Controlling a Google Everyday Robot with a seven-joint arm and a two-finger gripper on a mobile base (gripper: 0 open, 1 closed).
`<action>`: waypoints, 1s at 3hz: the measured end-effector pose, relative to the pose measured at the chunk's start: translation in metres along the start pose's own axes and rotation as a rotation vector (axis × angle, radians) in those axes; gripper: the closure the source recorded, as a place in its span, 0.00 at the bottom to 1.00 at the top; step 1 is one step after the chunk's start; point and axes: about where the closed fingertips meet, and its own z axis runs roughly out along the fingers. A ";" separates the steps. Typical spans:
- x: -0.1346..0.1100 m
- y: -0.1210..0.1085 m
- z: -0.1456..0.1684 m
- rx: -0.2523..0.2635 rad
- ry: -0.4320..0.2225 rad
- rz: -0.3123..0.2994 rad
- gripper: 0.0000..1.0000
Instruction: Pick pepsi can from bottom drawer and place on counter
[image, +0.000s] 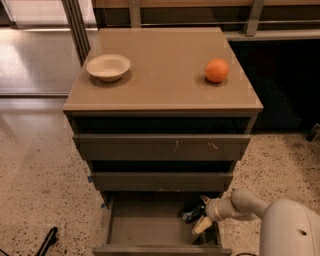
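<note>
The bottom drawer (145, 226) is pulled out. The dark-blue pepsi can (191, 214) lies on its side at the drawer's back right. My gripper (202, 213) reaches in from the right at the can. Its fingers are open, one cream fingertip (202, 226) in front of the can and the other behind it. The tan counter (160, 60) tops the cabinet above.
A cream bowl (108, 66) sits at the counter's left and an orange (217, 70) at its right. The two upper drawers (160, 147) are nearly closed. My arm's white body (290, 230) fills the lower right corner. Speckled floor surrounds the cabinet.
</note>
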 end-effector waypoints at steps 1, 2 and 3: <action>0.000 -0.004 0.000 0.008 -0.001 0.000 0.00; 0.008 0.000 0.008 0.015 0.004 0.014 0.00; 0.006 -0.002 0.028 -0.006 0.014 -0.009 0.00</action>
